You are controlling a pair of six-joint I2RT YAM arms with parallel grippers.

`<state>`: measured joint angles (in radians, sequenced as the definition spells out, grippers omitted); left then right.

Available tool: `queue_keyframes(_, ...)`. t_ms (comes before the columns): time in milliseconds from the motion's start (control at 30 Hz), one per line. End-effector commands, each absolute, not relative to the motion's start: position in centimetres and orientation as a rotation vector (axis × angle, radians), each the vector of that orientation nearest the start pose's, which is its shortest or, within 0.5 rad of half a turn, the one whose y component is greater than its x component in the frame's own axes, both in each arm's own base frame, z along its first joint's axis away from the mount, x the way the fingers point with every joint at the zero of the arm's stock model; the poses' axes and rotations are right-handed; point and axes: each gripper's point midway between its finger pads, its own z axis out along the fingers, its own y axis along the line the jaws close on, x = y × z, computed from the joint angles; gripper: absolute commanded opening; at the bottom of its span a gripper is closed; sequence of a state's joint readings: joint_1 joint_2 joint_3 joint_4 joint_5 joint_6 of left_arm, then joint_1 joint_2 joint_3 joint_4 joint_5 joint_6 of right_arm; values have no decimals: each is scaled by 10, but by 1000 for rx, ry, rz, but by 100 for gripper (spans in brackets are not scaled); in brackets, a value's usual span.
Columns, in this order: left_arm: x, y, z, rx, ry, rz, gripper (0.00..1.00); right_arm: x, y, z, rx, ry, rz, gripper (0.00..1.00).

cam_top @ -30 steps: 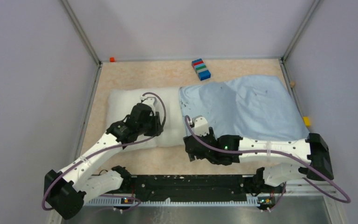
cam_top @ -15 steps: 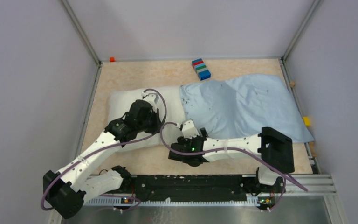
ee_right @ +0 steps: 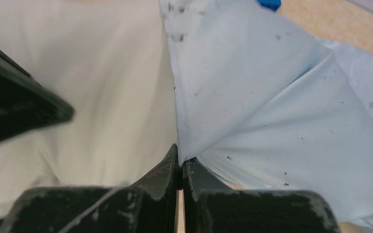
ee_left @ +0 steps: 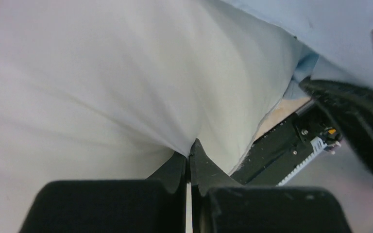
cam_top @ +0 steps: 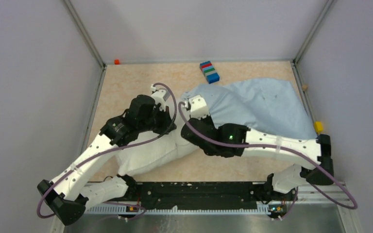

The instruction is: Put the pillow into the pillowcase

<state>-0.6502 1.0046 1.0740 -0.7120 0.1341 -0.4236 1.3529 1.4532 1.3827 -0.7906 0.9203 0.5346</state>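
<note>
The off-white pillow (cam_top: 148, 154) lies slanted from the table's middle toward the near rail, and my left gripper (cam_top: 168, 127) is shut on a pinch of its fabric. In the left wrist view the closed fingertips (ee_left: 190, 151) bunch the pillow (ee_left: 102, 73) cloth. The light-blue pillowcase (cam_top: 264, 104) lies at the right. My right gripper (cam_top: 190, 108) is shut on its left edge, which is raised. In the right wrist view the gripper (ee_right: 180, 160) pinches the pillowcase (ee_right: 272, 97) hem right beside the pillow (ee_right: 111, 97).
A stack of coloured blocks (cam_top: 209, 72) sits at the back, just behind the pillowcase. A small orange block (cam_top: 117, 61) is in the back left corner and a yellow one (cam_top: 318, 126) at the right edge. The black base rail (cam_top: 199, 191) runs along the near edge.
Both grippers have shut. The left pulled the pillow up. The right moved from the pillow's front to the pillowcase's left edge and lifted it.
</note>
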Motion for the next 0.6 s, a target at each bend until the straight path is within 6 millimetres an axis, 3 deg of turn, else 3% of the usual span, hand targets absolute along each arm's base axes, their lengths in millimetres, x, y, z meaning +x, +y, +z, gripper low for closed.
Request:
queue_keyframes(0,186,-254,309,481,2088,-993,0,195,334,367,-456,1837,388,0)
queue_keyframes(133,178,-267,335,474,2058,-1084,0,192,354,398,-544,1832,511,0)
queue_keyframes(200,185,-266,336,400,2057,-1078,0,203,364,395,-554,1862,557,0)
queue_keyframes(367,218,-249,304,254,2131,-1012,1,236,390,355,-567,1973,701,0)
queue_keyframes(567,270,-220,254,190,2214,-921,2,294,419,283,-531,2103,735,0)
